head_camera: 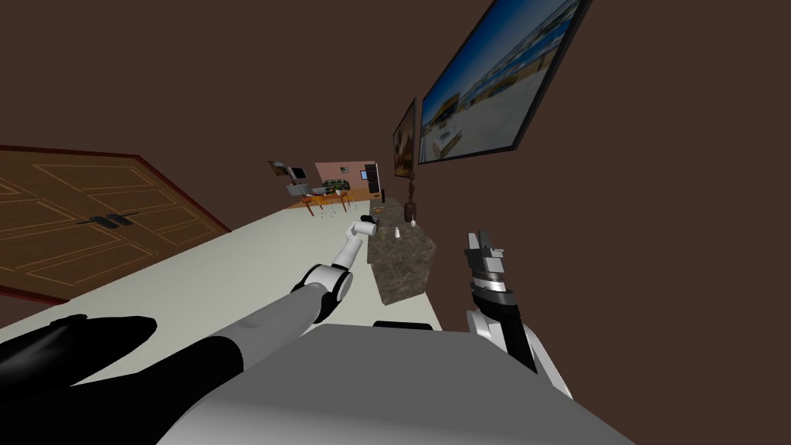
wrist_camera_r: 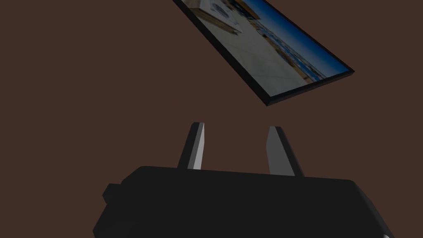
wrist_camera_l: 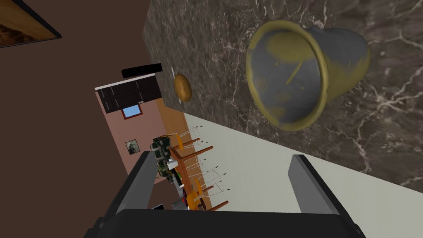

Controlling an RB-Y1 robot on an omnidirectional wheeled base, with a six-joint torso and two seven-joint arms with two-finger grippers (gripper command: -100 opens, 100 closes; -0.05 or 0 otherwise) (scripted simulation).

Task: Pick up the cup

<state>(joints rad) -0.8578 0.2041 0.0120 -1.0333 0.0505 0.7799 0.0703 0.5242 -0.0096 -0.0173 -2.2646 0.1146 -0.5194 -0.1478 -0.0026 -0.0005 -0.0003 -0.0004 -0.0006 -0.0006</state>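
Left gripper (wrist_camera_l: pixel 223 175) spread wide, nothing between the blades. Just past the tips, resting on a dark marbled counter (wrist_camera_l: pixel 206 41) close to its left edge, the cup (wrist_camera_l: pixel 305 74): grey, blotched with dull yellow, mouth turned toward the hand, base hidden behind its own wall. Farther along the same top, a small round brown thing (wrist_camera_l: pixel 182 87), hard to identify. Over to the right, raised beside the brown wall, right gripper (wrist_camera_r: pixel 237 134) with fingers apart and holding nothing.
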